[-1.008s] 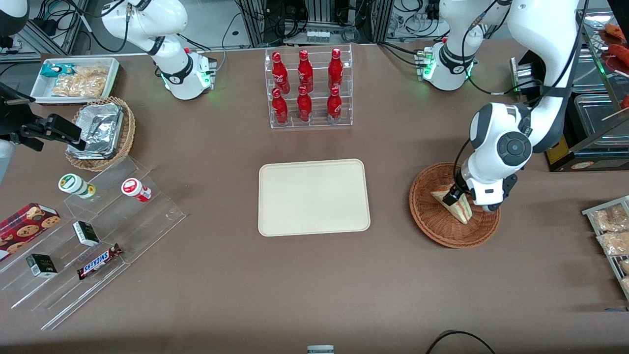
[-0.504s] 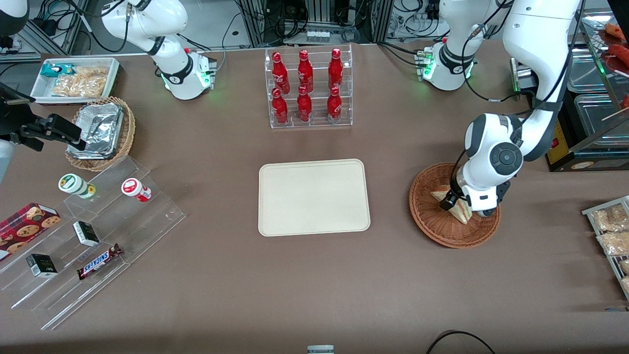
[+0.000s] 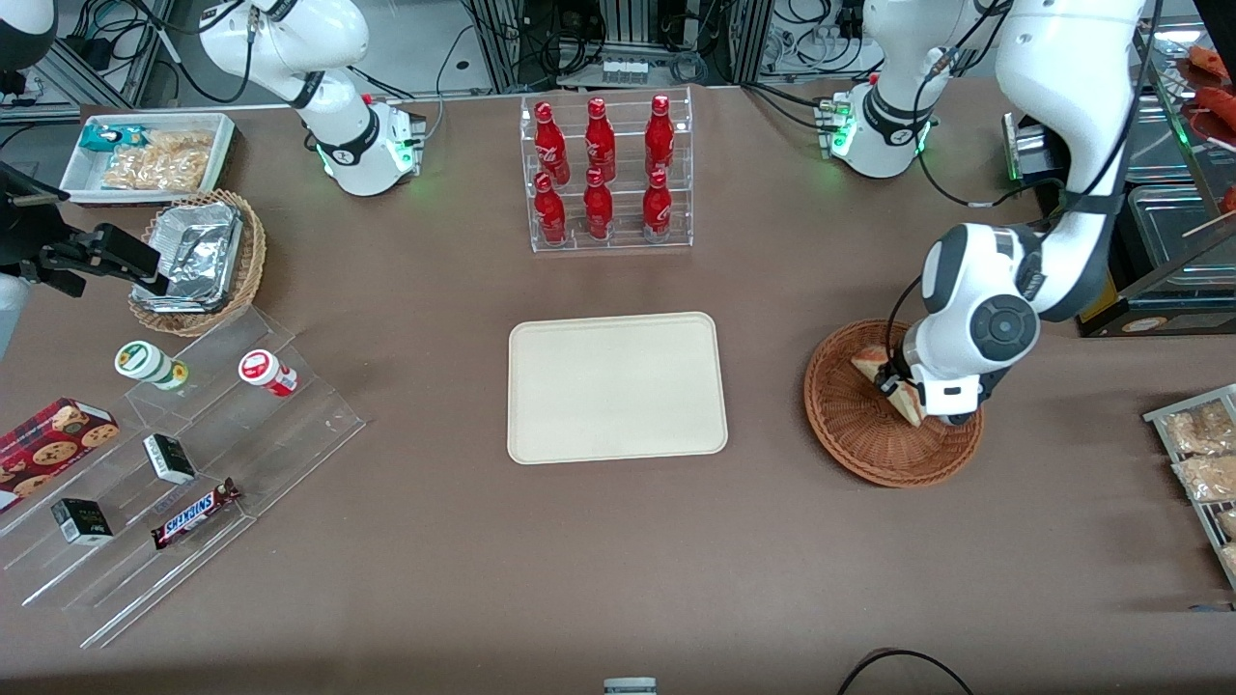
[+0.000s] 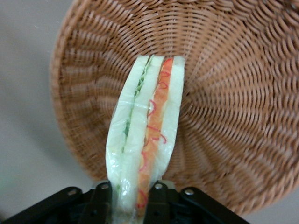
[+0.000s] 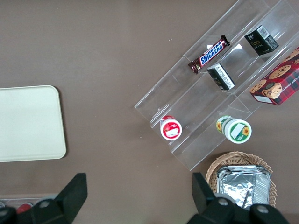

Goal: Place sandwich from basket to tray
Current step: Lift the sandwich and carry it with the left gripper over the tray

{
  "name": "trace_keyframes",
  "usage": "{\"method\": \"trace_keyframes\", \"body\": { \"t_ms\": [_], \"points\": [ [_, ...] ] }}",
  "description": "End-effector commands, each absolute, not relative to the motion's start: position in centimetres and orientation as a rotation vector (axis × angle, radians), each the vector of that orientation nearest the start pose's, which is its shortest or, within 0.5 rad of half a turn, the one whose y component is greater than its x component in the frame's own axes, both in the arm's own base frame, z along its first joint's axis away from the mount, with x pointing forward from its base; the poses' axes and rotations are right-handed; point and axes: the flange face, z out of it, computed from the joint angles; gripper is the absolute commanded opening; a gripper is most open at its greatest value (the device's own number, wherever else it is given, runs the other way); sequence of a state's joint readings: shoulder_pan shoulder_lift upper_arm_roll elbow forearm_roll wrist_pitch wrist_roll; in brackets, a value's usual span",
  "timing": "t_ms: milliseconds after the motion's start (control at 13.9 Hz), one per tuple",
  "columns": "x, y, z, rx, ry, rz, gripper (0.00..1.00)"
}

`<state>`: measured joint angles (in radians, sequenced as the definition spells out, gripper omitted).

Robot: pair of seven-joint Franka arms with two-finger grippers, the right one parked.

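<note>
The sandwich [image 3: 884,374] is a pale bread wedge with red and green filling, wrapped in clear film. It stands on edge over the reddish-brown woven basket [image 3: 859,439]. My left gripper [image 3: 896,388] is shut on its lower end. In the left wrist view both black fingers [image 4: 100,201] press the sandwich [image 4: 145,130] from either side, with the basket [image 4: 233,93] beneath it. I cannot tell whether the sandwich still touches the weave. The cream tray [image 3: 618,386] lies bare at the table's middle, toward the parked arm from the basket, and its corner [image 5: 28,123] shows in the right wrist view.
A clear rack of red bottles [image 3: 608,174] stands farther from the camera than the tray. Bagged snacks [image 3: 1197,454] lie at the working arm's end. A stepped acrylic shelf with snacks [image 3: 174,463], a tan basket of foil containers [image 3: 198,261] and a white bin [image 3: 150,154] sit toward the parked arm's end.
The gripper has shut on the sandwich and tipped it up, shifting it slightly away from the camera within the basket. The wrist has turned a little.
</note>
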<state>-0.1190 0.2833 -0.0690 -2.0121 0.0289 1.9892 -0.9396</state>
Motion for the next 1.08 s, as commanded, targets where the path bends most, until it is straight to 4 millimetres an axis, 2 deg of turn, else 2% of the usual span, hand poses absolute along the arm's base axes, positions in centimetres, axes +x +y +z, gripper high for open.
{"method": "trace_keyframes", "body": {
  "t_ms": [0, 72, 288, 360, 432, 504, 576, 648, 792, 1008],
  "points": [
    [55.9, -13.0, 34.4, -2.784, -0.842, 0.464, 0.06],
    [55.7, -14.9, 34.5, -2.794, -0.787, 0.463, 0.06],
    [55.3, -19.1, 35.8, -2.850, -0.654, 0.427, 0.06],
    [55.3, -20.8, 36.3, -2.890, -0.555, 0.422, 0.06],
    [54.9, -22.6, 36.0, -2.923, -0.443, 0.437, 0.07],
    [54.0, -25.2, 35.5, -2.963, -0.341, 0.463, 0.07],
    [53.7, -27.2, 35.1, -2.996, -0.311, 0.463, 0.06],
    [53.2, -30.7, 34.6, -3.026, -0.264, 0.443, 0.03],
    [53.4, -34.5, 33.4, -3.038, -0.277, 0.447, 0.01],
    [52.0, -41.7, 31.5, -3.031, -0.276, 0.417, 0.00]
  ]
}}
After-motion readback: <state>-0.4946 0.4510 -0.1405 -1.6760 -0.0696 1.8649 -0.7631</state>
